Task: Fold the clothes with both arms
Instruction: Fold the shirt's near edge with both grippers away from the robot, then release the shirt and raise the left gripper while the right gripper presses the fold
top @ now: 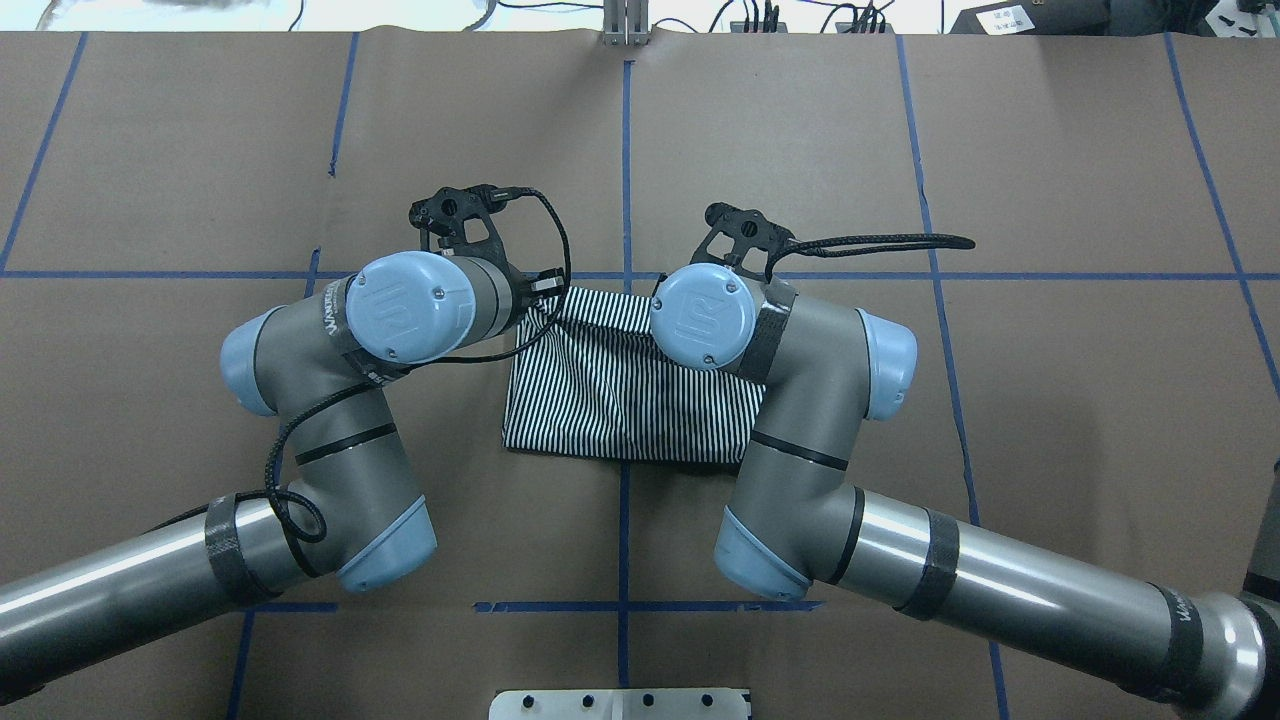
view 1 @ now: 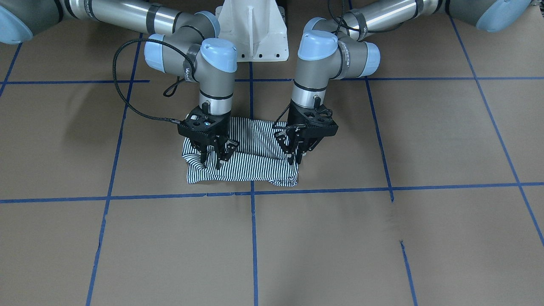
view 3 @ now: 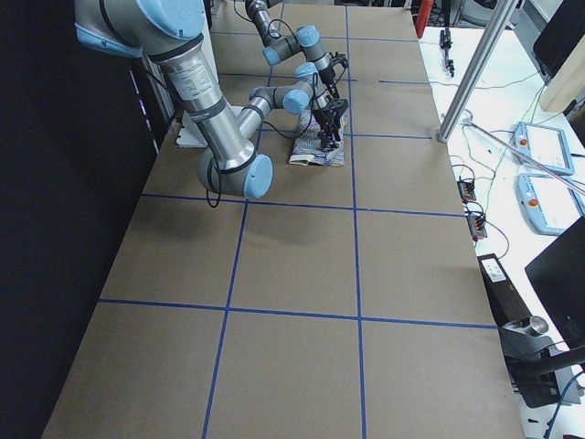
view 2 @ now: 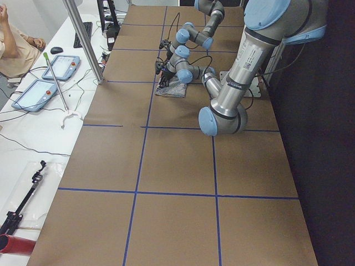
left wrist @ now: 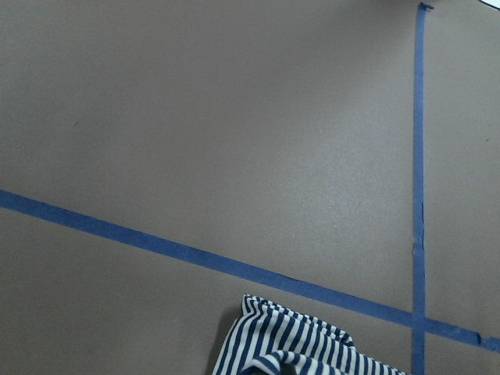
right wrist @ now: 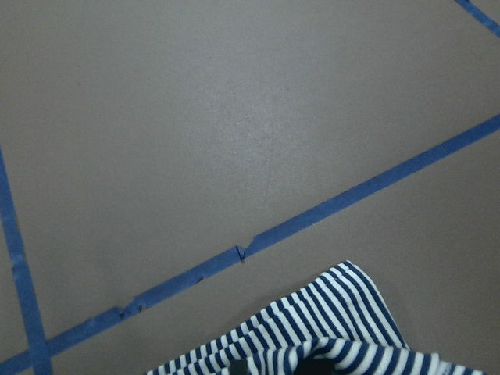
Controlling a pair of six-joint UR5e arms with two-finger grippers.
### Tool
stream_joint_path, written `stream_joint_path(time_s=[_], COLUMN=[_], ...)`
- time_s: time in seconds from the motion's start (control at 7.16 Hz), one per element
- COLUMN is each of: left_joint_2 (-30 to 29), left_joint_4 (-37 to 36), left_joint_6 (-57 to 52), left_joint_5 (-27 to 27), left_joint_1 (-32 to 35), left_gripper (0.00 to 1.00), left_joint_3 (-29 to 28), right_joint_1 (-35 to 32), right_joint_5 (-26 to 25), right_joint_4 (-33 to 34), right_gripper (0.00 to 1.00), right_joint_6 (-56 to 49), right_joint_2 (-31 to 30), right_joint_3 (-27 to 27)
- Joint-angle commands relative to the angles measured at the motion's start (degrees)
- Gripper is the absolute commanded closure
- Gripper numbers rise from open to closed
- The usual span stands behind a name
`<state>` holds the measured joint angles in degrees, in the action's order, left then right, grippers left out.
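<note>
Soft, even overhead light. Faint shadows lie on the table (view 1: 323,238) under the left arm (view 1: 382,17) and right arm (view 1: 119,12); their silver tubes glare. Wrist views dimmer.

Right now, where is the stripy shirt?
In the front-facing view the shirt lies mid-view, with the right gripper at its view-left end and the left gripper at its view-right end.

A brown-papered table (view 1: 382,246), gridded with blue tape (view 1: 253,238), carries a folded striped shirt (view 1: 250,165) near its middle.
</note>
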<state>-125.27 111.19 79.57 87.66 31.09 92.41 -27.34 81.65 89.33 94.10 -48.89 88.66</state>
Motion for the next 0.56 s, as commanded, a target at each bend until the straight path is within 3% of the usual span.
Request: stream_joint_path(time_s=[0.0, 0.42], left_joint_2=[4.12, 5.21], left_joint_4=[-0.01, -0.01], left_joint_6=[-14.71, -18.58], left_joint_5=[11.85, 13.68], left_joint_1=[7.27, 9.16], left_gripper=[0.00, 0.00], left_joint_3=[5.04, 6.03], right_joint_1=[-0.61, 3.33], right_joint_5=[4.38, 3.53], right_joint_4=[0.49, 0.76], right_gripper=[0.00, 0.00], right_joint_6=[-5.66, -13.21], right_joint_2=[1.16, 0.73], right_joint_3=[1.59, 1.78])
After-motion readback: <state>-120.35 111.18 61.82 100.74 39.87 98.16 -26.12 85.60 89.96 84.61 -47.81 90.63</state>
